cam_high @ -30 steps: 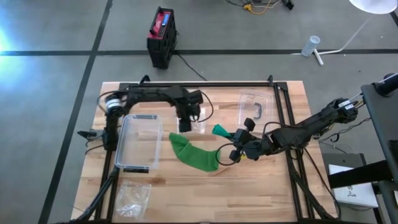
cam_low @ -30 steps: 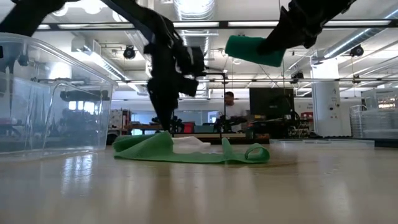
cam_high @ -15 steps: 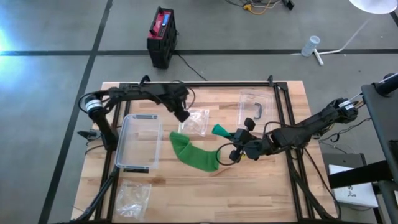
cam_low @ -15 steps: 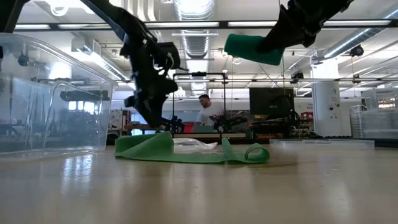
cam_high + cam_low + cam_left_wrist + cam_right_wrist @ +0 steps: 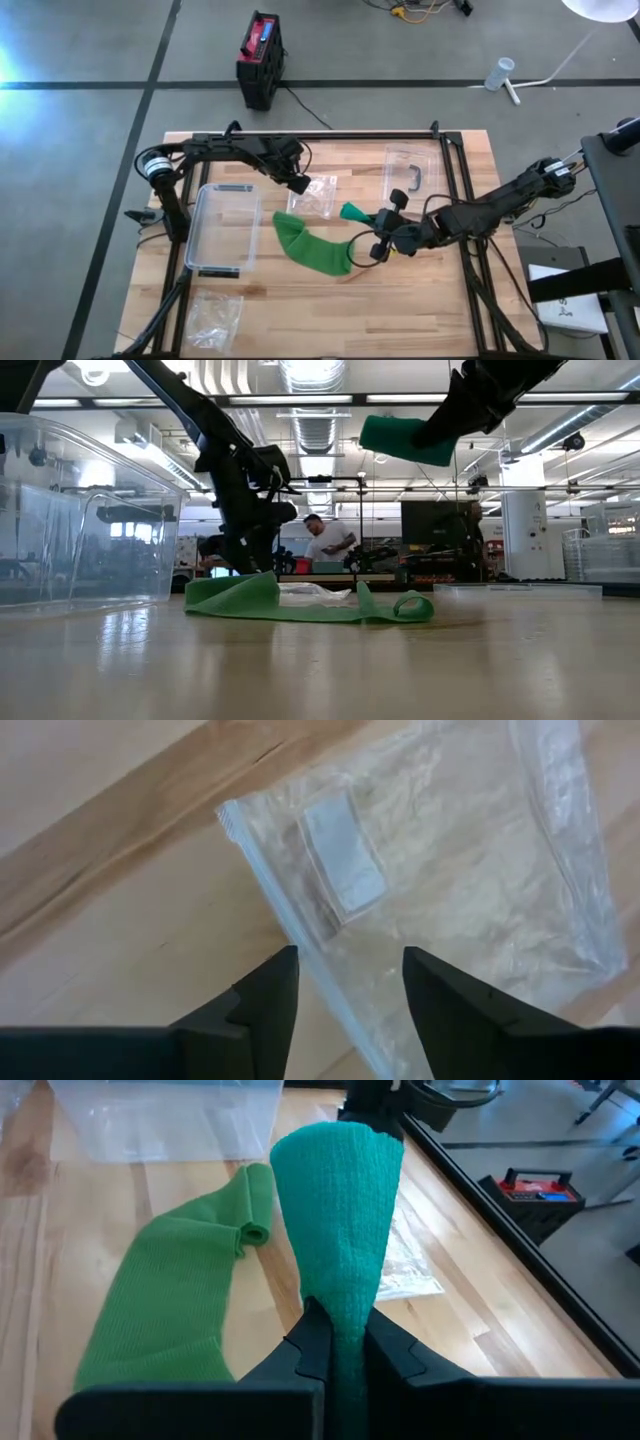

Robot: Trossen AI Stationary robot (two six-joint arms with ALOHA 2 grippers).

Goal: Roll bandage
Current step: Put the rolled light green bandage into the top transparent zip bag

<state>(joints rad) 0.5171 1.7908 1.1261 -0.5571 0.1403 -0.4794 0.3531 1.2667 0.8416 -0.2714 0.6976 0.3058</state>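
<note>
High view shows the wooden worktop (image 5: 420, 300) with a clear plastic bin (image 5: 222, 228) at its left side and, toward the middle, the green bandage (image 5: 310, 246). All of it lies loose and rumpled on the wood, while a separate teal piece is held up by the right gripper (image 5: 377, 243), whose fingers (image 5: 315, 1342) are closed on it. The left gripper (image 5: 300, 184) hangs over a small clear bag (image 5: 318, 193) lying just behind the bandage, its fingers (image 5: 272, 990) parted and holding nothing. The fabric looks soft, light and stretchy, probably inclined to sag and twist rather than keep a shape. A hold near one end on the worktop, flat across its width, would likely keep the roll even.
</note>
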